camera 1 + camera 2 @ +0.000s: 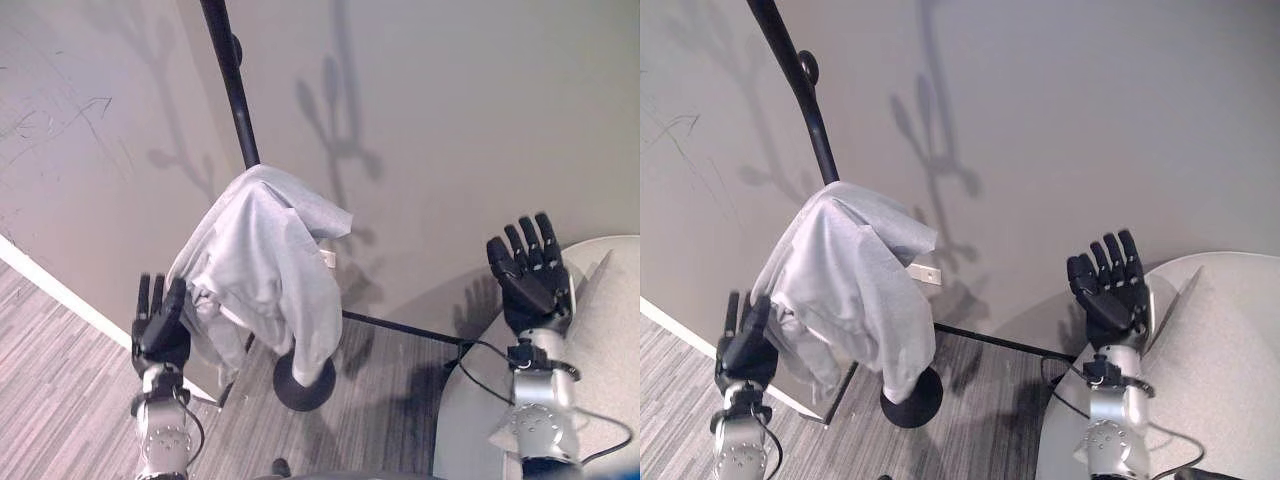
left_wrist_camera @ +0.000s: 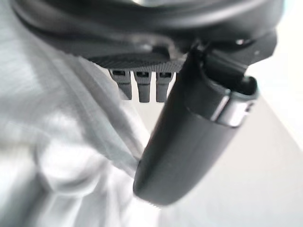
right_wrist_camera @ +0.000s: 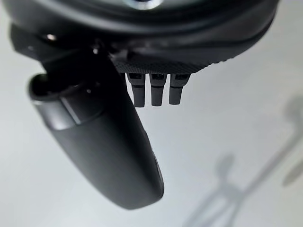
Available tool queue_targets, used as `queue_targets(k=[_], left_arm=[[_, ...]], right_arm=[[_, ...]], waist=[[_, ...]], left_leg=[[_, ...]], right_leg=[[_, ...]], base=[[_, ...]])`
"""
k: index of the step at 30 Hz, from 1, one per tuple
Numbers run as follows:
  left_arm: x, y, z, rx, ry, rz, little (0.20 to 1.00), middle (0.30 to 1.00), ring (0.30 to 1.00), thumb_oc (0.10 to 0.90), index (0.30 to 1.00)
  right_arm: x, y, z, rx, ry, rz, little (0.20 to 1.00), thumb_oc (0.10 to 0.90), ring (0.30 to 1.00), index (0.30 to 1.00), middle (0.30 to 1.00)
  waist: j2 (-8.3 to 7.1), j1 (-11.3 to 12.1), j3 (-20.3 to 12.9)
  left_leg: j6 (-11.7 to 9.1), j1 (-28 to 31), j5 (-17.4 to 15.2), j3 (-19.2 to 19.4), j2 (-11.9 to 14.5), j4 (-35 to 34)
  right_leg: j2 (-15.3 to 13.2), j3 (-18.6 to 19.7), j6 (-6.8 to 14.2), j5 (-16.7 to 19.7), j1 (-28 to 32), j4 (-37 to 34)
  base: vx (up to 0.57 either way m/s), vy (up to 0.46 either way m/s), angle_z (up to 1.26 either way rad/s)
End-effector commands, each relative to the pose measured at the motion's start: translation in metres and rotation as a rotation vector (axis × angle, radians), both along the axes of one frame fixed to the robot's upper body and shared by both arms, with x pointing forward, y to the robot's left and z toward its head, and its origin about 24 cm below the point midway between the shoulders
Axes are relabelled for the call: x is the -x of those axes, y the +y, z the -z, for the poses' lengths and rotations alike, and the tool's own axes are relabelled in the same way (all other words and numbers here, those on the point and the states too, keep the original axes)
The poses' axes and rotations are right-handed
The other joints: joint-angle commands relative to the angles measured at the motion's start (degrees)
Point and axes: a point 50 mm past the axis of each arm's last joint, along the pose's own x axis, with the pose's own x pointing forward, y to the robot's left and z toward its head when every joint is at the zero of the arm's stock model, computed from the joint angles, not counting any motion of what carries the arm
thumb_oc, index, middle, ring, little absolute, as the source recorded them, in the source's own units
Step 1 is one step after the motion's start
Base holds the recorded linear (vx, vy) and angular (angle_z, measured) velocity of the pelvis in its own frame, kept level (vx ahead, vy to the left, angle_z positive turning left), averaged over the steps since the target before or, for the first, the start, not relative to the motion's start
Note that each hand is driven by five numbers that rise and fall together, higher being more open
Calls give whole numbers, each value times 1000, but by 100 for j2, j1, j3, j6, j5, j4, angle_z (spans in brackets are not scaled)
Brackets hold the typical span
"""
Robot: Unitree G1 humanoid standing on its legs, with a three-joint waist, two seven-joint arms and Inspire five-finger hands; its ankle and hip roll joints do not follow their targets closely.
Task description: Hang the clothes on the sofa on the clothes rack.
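- While the wall (image 1: 480,100) stands big and bare past both hands, it leaves lots of open room above and between them.
- Floor (image 1: 60,400) with stripes lies under the left hand, and nothing sits on it there.
- Right under the right hand is a pale round seat (image 1: 610,330), maybe the sofa; its curved edge is close to that wrist, so the arm should mind it.
- Rack (image 1: 232,85) is a thin black pole that leans up past the left hand, with a round foot (image 1: 303,383) on the floor below the shirt.
- Shirt (image 1: 265,265) is grey and hangs on the rack, touching or almost touching the left hand.
- I think the shirt is soft, light and floppy. It could slide off, so the thick bunched top by the pole looks like the best place to hold.
- Left hand (image 1: 160,330) has straight fingers and holds nothing.
- Right hand (image 1: 528,275) is spread wide, well apart from the shirt, and holds nothing.
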Motion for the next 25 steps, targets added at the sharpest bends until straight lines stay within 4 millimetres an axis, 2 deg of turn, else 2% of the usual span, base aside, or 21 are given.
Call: queue_targets(k=[1,3,4,8,9,12,14,15,16,17,18,19,20,23,25], left_arm=[[-3,39,-27,-90,-128,-115,900,900,900,800,900],[1,34,-17,-81,-79,-90,900,900,900,800,900],[1,34,-17,-81,-78,-89,900,900,900,800,900],[-3,29,-18,-114,-64,-31,900,900,900,800,900],[-3,29,-18,-115,-64,-32,900,900,900,800,900],[-10,26,-19,-118,-63,-22,900,900,900,800,900],[-8,17,-7,-39,-35,-39,900,900,900,800,900],[-7,17,-6,-38,-35,-39,900,900,900,800,900],[2,6,20,50,95,-31,900,900,900,800,900],[2,6,19,50,92,-31,900,900,900,800,900],[11,-1,41,90,232,-4,900,900,900,800,900],[21,-9,56,127,332,32,900,900,900,800,900],[45,-19,79,159,525,83,900,900,900,800,900],[81,-28,97,135,777,202,900,900,900,800,900],[108,-31,104,106,933,275,900,900,900,800,900]], right_arm=[[-8,-7,-31,-24,-232,42,900,800,900,900,900],[-7,-4,-23,-49,-205,30,900,800,900,900,900],[-7,-4,-23,-49,-205,30,900,800,900,900,900],[-9,1,2,-99,-90,11,900,800,900,900,900],[-9,1,2,-98,-90,10,900,800,900,900,900],[-4,10,38,-199,58,0,900,800,900,900,900],[9,18,72,-269,224,7,900,800,900,900,900],[8,17,72,-269,224,6,900,800,900,900,900],[31,27,113,-372,460,33,900,800,900,900,900],[30,26,113,-373,457,32,900,800,900,900,900],[50,29,138,-436,631,64,900,800,900,900,900],[62,34,151,-466,754,68,900,800,900,900,900],[87,46,172,-546,950,89,900,800,900,900,900],[118,60,186,-557,1148,53,900,800,900,900,900],[141,62,191,-550,1274,54,900,800,900,900,900]], waist=[[-270,85,-228],[-264,86,-205],[-264,87,-209],[-245,77,-176],[-244,75,-176],[-229,72,-138],[-232,77,-133],[-230,75,-133],[-210,75,-116],[-212,76,-111],[-198,84,-101],[-186,86,-82],[-164,89,-70],[-144,79,-73],[-140,74,-115]], left_leg=[[-126,324,-460,29,171,28],[-123,324,-455,28,163,28],[-123,325,-455,27,162,28],[-123,329,-450,29,160,28],[-122,327,-450,28,159,28],[-135,306,-426,17,155,28],[-141,306,-423,12,155,28],[-141,307,-425,12,155,28],[-158,351,-457,8,158,28],[-154,327,-426,8,155,28],[-158,327,-419,3,153,28],[-158,325,-416,-10,150,28],[-160,344,-447,-29,148,28],[-149,321,-411,-35,147,28],[-144,325,-423,-33,143,28]], right_leg=[[-421,274,451,513,-247,-200],[-422,268,450,515,-248,-187],[-422,267,451,514,-246,-188],[-429,258,452,523,-258,-174],[-429,257,452,522,-259,-173],[-426,250,433,517,-282,-158],[-425,240,424,519,-277,-159],[-425,241,424,518,-276,-162],[-417,240,421,488,-231,-163],[-419,240,415,514,-253,-167],[-412,241,409,517,-249,-168],[-407,239,404,511,-250,-160],[-392,249,399,473,-231,-158],[-388,257,377,503,-258,-169],[-389,250,371,499,-244,-183]], base=[[17,5,5],[13,7,6],[6,5,4],[12,6,5],[0,0,0],[0,0,0],[0,0,0],[36,-2,0],[0,0,0],[0,0,0],[0,0,0],[0,0,0],[30,-11,0],[17,-6,-3],[26,1,-12]])
